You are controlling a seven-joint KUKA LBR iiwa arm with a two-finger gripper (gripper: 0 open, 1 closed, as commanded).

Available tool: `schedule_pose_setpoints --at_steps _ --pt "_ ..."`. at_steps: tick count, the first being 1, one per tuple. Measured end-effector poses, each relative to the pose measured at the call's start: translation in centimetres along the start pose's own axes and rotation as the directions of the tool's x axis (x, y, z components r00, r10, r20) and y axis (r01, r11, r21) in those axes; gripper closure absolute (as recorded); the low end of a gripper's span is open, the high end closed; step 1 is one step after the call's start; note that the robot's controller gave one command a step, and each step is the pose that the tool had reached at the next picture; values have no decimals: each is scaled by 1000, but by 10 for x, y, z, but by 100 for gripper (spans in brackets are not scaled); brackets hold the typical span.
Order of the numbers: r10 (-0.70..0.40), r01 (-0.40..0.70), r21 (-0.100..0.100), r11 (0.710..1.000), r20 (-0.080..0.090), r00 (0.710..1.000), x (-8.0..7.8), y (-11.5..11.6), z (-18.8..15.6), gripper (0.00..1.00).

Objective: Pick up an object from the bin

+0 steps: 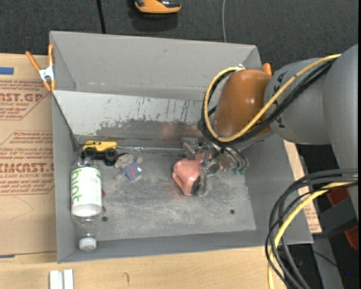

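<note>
My gripper [203, 172] hangs low in the right half of the bin, its fingers down at the right side of a soft pink lump [185, 174] lying on the bin floor. One dark fingertip touches the lump's lower right edge. Whether the lump sits between the fingers is hidden by the gripper body. Something small and green [239, 170] shows just right of the gripper.
At the left lie a plastic bottle with a white and green label [86, 197], a yellow toy truck [100, 150] and a small grey and blue figure [129, 169]. The arm's orange cover and cables overhang the bin's right side.
</note>
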State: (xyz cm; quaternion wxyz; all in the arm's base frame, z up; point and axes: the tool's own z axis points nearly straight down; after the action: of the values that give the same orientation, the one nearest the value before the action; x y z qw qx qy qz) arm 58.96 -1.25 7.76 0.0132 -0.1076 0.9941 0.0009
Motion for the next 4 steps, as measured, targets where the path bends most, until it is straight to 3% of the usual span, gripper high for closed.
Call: schedule_pose_setpoints --at_steps 4 --pt "0 0 2 1000 -16 1000 1 -1 -12 100"
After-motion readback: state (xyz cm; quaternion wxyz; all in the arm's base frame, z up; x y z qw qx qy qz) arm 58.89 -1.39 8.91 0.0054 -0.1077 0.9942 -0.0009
